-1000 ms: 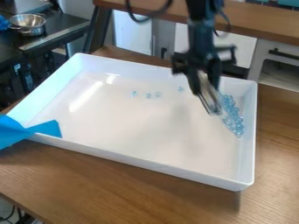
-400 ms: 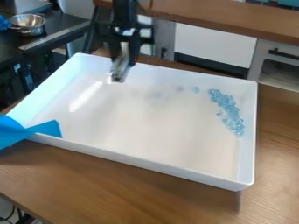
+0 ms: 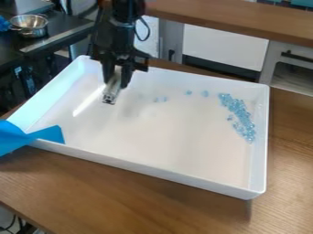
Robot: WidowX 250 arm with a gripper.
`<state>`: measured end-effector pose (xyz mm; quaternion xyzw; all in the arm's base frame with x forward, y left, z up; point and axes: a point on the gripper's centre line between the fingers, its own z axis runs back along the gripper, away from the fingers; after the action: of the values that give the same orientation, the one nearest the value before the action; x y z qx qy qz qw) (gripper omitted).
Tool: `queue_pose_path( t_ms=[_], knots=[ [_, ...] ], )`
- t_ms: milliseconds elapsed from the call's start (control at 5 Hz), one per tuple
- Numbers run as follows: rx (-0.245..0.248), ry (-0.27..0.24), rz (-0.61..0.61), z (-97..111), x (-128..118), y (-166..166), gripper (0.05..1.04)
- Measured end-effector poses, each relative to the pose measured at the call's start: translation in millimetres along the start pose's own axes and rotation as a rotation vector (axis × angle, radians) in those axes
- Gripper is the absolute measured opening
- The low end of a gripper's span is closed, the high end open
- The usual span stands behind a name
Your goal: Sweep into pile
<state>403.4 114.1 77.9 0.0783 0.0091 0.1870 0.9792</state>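
One pale tool (image 3: 110, 95) sits clamped between the two fingers of your black gripper (image 3: 116, 84), which hangs over the far left part of the white tray (image 3: 153, 172). The tool slants down and a little to the left, and you can't tell from here whether its tip touches the tray floor. Your arm comes in from the far edge, left of centre, with a dark cable (image 3: 147, 31) looping out on its right.

To the right of the tool you have a loose, broken row of light blue beads: two small ones (image 3: 160, 99) close together, then one (image 3: 188, 92), then another (image 3: 205, 93) nearer the main pile. That pile of beads (image 3: 241, 116) lies at the right, in a slanting band beside the tray's right wall, with a few beads just off its left side.

Blue material (image 3: 29, 137) lies over the tray's near left rim. Under the tray you have a wooden table (image 3: 140, 201). Beyond, a metal bowl (image 3: 29, 26) stands on a dark counter (image 3: 61, 30) at the far left, and a wooden counter (image 3: 245, 21) runs across the far side.
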Motion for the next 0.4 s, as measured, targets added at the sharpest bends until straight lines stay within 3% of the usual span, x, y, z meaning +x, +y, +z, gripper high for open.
queue_pose_path(
  t_ms=[200, 400],
  knots=[
    [0.047, 0.023, 0.001, -21, -3, 1, 0.380],
    [0.067, -0.004, -0.008, -22, -2, -13, 0.380]
  ],
)
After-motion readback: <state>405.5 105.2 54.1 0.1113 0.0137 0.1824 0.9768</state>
